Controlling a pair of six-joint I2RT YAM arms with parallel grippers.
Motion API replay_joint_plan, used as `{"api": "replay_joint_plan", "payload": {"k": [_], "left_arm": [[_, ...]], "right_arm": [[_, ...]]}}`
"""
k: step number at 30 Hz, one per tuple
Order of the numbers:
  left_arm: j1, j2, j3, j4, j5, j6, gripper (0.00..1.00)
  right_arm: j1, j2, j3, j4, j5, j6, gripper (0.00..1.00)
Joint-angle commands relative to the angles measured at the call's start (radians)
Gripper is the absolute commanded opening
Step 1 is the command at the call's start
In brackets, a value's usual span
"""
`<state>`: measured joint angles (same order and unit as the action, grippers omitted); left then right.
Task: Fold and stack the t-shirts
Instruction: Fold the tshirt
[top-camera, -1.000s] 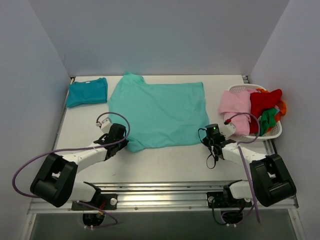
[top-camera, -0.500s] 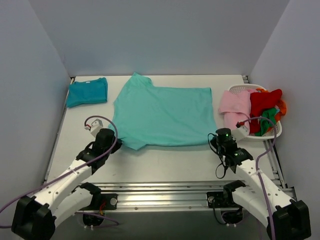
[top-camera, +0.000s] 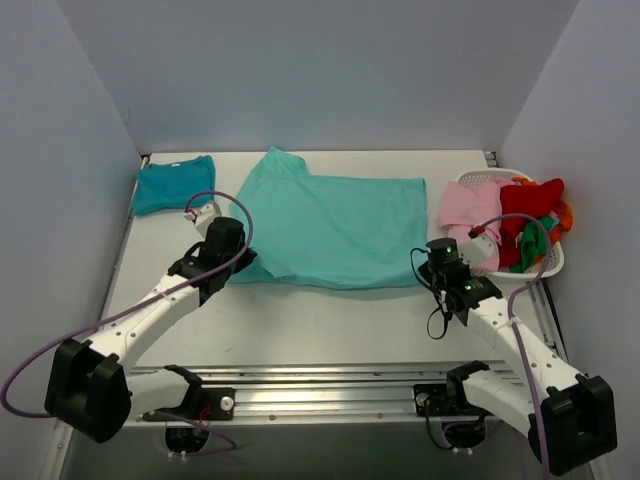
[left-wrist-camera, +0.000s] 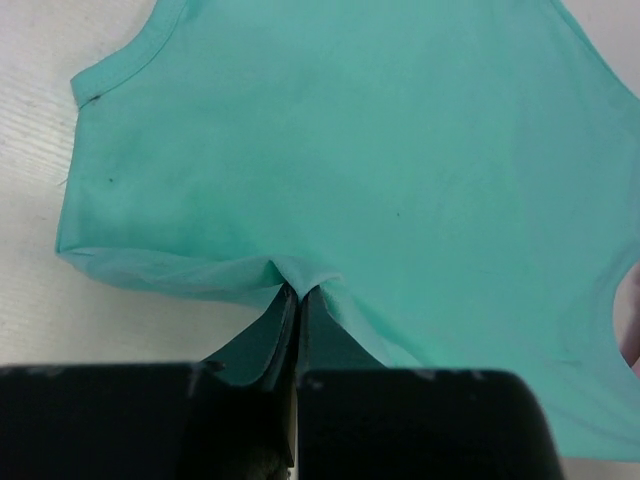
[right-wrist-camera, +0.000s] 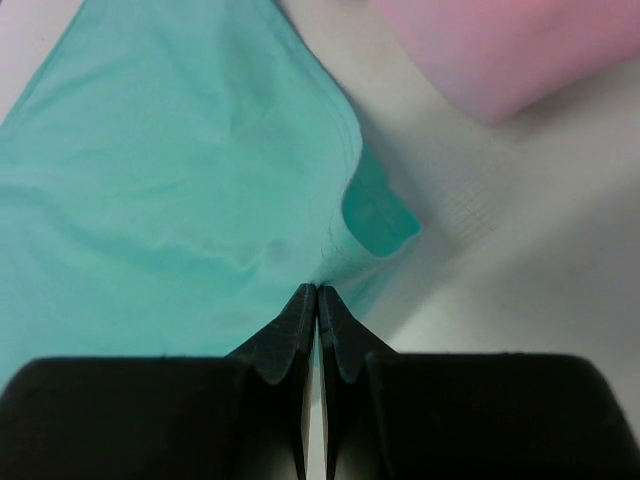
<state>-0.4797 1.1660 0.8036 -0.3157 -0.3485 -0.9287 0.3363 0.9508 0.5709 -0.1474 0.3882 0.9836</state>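
Teal tee (top-camera: 174, 184) is folded, far left of the basket (top-camera: 548, 265) (one down). Turquoise tee (top-camera: 330, 230) lies spread just left of it. The left gripper (left-wrist-camera: 300, 293) and right gripper (right-wrist-camera: 317, 290) pinch its near edge, so folding and stacking are left.

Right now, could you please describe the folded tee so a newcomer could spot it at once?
On the white table, look to the far left corner, beside the big spread turquoise tee. The folded tee lies there: small, squared up, and darker teal-blue than its neighbour.
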Motion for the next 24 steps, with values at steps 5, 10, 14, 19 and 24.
{"api": "replay_joint_plan", "payload": {"k": [5,10,14,19,24], "left_arm": [[0.049,0.173,0.19,0.087,0.04,0.062,0.02],[0.11,0.294,0.295,0.089,0.092,0.111,0.02],[0.164,0.409,0.388,0.093,0.14,0.151,0.02],[0.22,0.573,0.552,0.095,0.221,0.197,0.02],[0.268,0.837,0.729,0.109,0.357,0.257,0.02]], "right_arm": [[0.006,0.207,0.164,0.068,0.087,-0.016,0.0],[0.003,0.353,0.268,0.112,0.101,-0.022,0.0],[-0.009,0.456,0.336,0.138,0.107,-0.026,0.0],[-0.039,0.632,0.453,0.184,0.104,-0.023,0.0],[-0.065,0.787,0.547,0.181,0.097,-0.008,0.0]]}}
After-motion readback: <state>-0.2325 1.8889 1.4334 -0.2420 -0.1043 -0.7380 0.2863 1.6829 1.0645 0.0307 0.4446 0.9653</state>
